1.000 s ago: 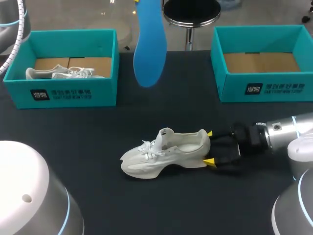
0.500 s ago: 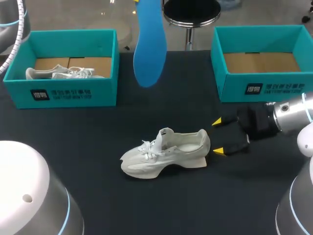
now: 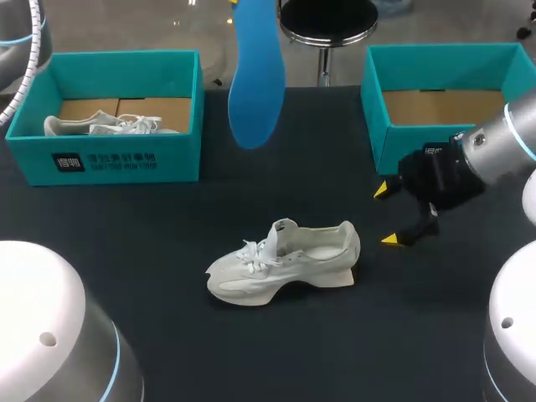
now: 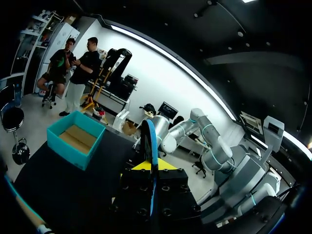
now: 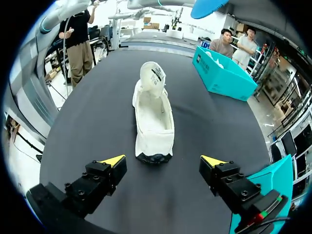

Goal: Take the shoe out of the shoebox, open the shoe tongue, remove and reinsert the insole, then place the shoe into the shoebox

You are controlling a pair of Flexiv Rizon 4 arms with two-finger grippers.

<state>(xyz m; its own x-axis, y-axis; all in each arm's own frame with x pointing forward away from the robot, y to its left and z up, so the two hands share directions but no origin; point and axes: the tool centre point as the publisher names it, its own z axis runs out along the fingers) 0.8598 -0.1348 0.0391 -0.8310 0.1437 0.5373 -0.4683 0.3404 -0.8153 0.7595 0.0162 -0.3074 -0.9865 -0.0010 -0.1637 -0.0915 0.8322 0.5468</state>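
A white shoe [image 3: 283, 260] lies on its sole in the middle of the black table, toe to the left, tongue raised. In the right wrist view the shoe [image 5: 154, 117] is ahead of my right gripper [image 5: 165, 165], heel nearest. My right gripper [image 3: 386, 214] hangs open a little right of the heel, touching nothing. A blue insole [image 3: 256, 75] hangs high over the table's far middle. In the left wrist view my left gripper [image 4: 152, 165] is shut on the insole [image 4: 152, 141], seen edge-on between the yellow tips.
A teal shoebox [image 3: 117, 155] at the far left holds another white shoe [image 3: 109, 126]. A second teal shoebox [image 3: 456, 151] stands at the far right with bare cardboard inside, close behind my right gripper. My arms' grey housings fill the near corners.
My right gripper has drawn back from the shoe's heel, rising and moving right toward the right shoebox. The shoe and the held insole have stayed put.
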